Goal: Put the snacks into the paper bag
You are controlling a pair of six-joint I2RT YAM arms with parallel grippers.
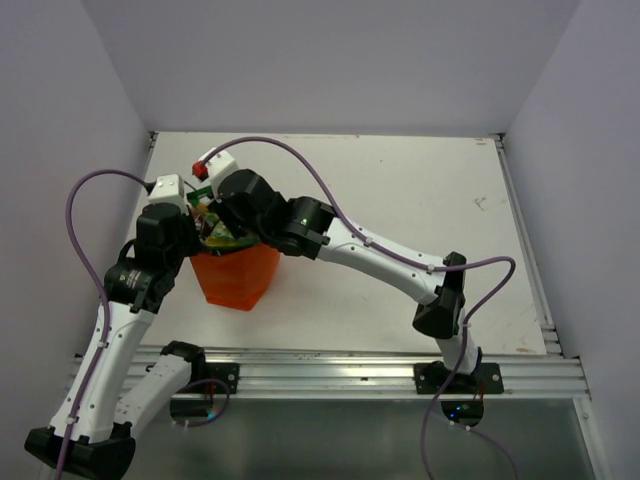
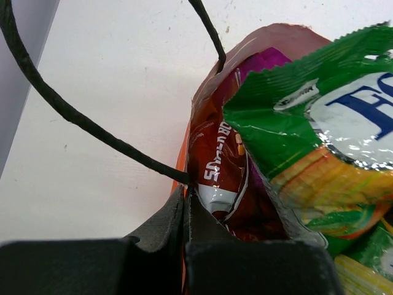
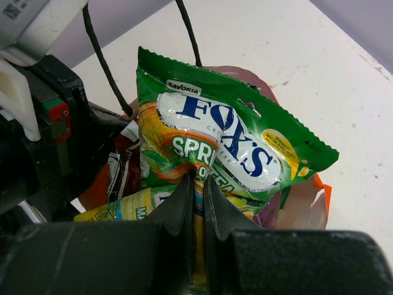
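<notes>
- Presently the orange paper bag (image 1: 240,285) stands upright, mouth up, at 8 o'clock from the middle of the desk (image 1: 400,190).
- Its stiff rim is pinched tight between the left fingers (image 2: 163,230), beside a thin dark cord handle (image 2: 61,104).
- The right fingers (image 3: 178,206) are clamped on the crinkly green Fox's packet (image 3: 233,129). It stands on end in the bag's mouth, its serrated seal toward 1 o'clock.
- A glossy red packet, a purple packet (image 2: 267,62) and a yellow-green packet (image 3: 120,208) sit inside.
</notes>
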